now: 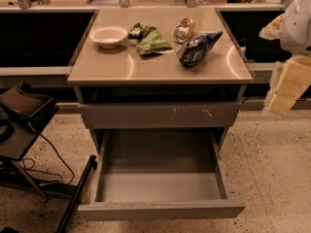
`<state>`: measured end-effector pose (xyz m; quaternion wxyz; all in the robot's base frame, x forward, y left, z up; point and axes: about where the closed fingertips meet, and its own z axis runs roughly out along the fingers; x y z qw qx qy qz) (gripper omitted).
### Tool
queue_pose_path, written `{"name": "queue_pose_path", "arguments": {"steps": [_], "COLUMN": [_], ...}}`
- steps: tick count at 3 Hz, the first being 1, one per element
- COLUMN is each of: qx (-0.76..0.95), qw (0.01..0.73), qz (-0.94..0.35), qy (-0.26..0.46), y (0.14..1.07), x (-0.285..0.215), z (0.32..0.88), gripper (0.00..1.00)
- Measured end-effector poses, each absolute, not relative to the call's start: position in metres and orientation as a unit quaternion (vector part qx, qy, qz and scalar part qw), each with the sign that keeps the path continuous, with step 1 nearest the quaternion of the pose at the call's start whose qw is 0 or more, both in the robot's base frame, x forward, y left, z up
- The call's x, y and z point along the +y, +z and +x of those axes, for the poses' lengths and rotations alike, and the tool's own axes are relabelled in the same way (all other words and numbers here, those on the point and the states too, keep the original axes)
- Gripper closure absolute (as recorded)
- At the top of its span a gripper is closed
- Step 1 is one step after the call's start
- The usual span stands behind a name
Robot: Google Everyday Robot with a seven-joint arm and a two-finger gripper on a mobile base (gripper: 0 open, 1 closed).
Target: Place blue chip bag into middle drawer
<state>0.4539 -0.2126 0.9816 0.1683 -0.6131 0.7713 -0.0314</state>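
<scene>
One gripper [287,84], opening not discernible, hangs off the table's [121,67] right edge; blue chip bag [194,50] lies at the table's right. Risk: crumpled foil slips, or release misses the open middle drawer [160,210] beneath.

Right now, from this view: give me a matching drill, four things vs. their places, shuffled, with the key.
Things:
1. blue chip bag
2. white bowl
3. middle drawer
4. gripper

Places:
A. pulled open, below the scratched drawer front
B. right part of the tabletop, next to the gold can
C. off the table's right edge, touching nothing
D. left part of the tabletop

Pairs: 1-B, 2-D, 3-A, 4-C
</scene>
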Motion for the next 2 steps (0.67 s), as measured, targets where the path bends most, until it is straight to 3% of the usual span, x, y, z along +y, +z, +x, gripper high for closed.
{"name": "queue_pose_path", "arguments": {"steps": [2], "qx": [0.763], "qw": [0.147], "qz": [-0.629], "qy": [-0.015], "y": [0.98], "x": [-0.19], "z": [0.565], "gripper": [0.0]}}
